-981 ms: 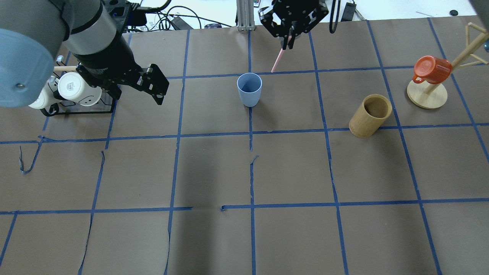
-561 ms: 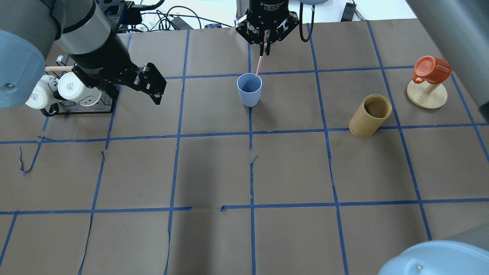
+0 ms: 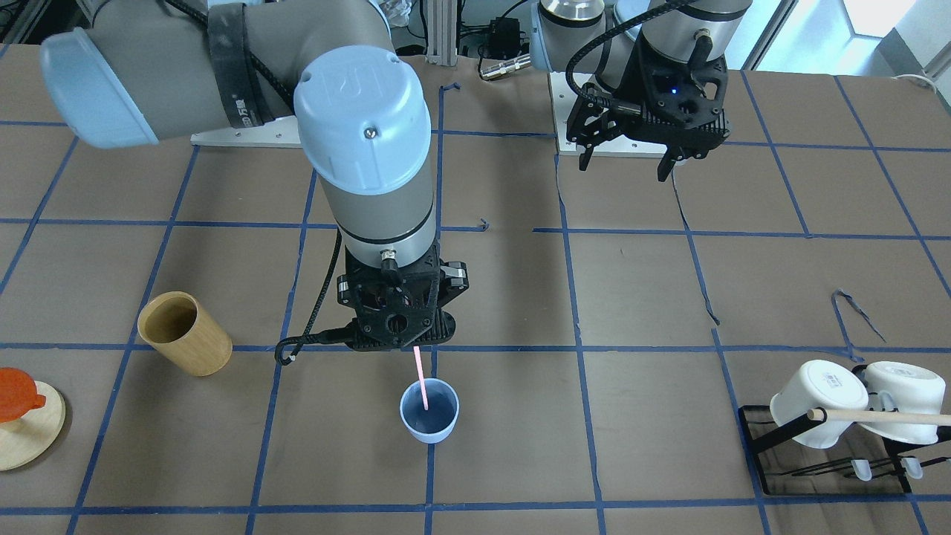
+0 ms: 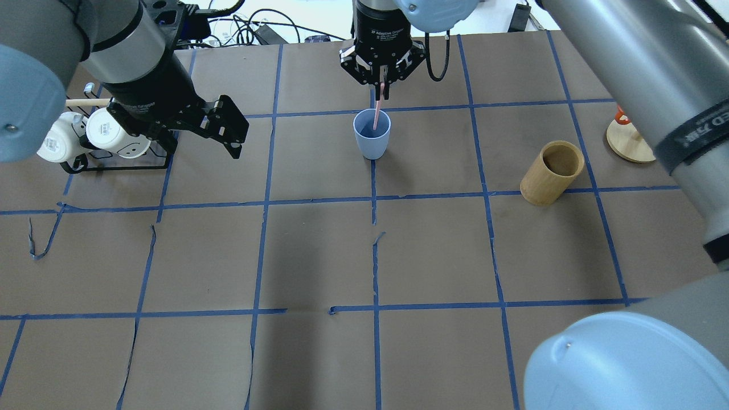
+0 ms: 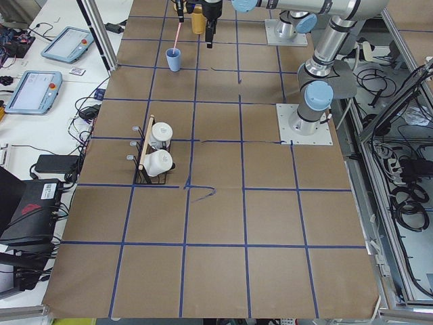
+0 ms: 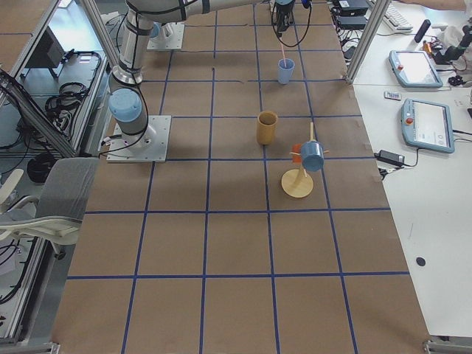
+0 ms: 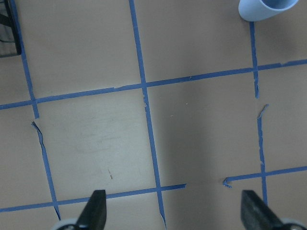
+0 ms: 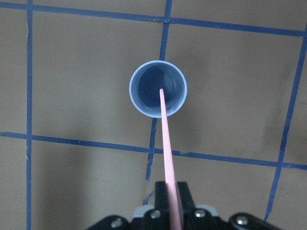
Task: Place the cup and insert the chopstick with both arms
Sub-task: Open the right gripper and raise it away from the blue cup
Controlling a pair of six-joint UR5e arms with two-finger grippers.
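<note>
The right end effector (image 4: 380,84), pinching the chopstick (image 8: 165,134), is now hanging straight above the cup (image 4: 372,136) on the counter (image 4: 319,256), having swung in from the side; the tip is seemingly entering the mouth (insertion nearly done). The left end effector (image 7: 175,215) is idling wide, empty.

Distant side views, opposite ends, seemingly share the cup (image 5: 174,59).
</note>
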